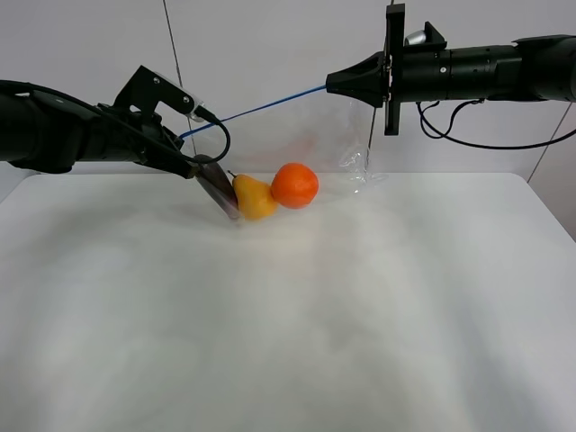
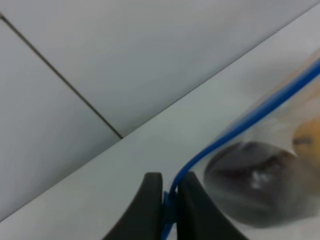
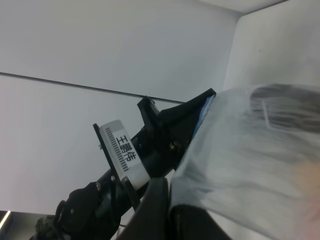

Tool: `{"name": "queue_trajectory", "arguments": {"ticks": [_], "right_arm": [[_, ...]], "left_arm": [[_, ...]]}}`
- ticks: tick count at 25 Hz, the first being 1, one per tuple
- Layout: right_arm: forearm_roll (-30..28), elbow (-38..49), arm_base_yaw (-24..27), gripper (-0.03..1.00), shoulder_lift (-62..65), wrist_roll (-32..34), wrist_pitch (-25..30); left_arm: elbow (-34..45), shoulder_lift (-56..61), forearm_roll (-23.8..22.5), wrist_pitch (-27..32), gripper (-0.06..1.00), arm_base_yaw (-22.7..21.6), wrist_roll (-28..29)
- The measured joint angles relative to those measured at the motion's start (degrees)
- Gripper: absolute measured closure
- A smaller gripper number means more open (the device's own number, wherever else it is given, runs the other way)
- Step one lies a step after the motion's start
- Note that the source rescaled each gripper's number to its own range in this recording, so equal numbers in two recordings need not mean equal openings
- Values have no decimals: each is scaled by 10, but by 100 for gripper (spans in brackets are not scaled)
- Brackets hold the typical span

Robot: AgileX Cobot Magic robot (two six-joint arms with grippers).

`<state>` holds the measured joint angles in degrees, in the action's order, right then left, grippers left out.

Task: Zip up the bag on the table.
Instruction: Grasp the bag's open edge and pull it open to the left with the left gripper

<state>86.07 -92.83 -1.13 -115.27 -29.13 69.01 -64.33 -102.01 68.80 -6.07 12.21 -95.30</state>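
Observation:
The clear bag point(image 1: 355, 162) is held up between both grippers over the far part of the white table point(image 1: 288, 324). Its blue zipper strip point(image 1: 261, 109) is stretched taut between them. An orange point(image 1: 295, 184), a yellow fruit point(image 1: 255, 198) and a dark eggplant point(image 1: 219, 189) rest in the bag on the table. My left gripper point(image 1: 189, 162) is shut on the lower left end of the strip; in the left wrist view it point(image 2: 170, 192) pinches the strip point(image 2: 235, 130) next to the eggplant point(image 2: 255, 185). My right gripper point(image 1: 331, 84) is shut on the raised right end, pinching crinkled plastic point(image 3: 240, 150).
A grey wall stands just behind the table's far edge point(image 1: 432, 174). The left arm with a white label point(image 3: 122, 150) shows in the right wrist view. Cables point(image 1: 450, 126) hang under the right arm.

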Motion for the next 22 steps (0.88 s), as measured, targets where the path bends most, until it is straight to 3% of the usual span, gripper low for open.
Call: {"name": "queue_trajectory", "arguments": {"ticks": [18,20,22], "right_arm": [[2,0,0,97,0,-2,-1],[2,0,0,97,0,-2,-1],[5,0,0,97,1,-2,-1]], "left_arm": [[0,0,0,-3,94,-19,-42],[0,0,0,0,91,-19,-42],[0,0,0,-3,77,-22,-42]]}}
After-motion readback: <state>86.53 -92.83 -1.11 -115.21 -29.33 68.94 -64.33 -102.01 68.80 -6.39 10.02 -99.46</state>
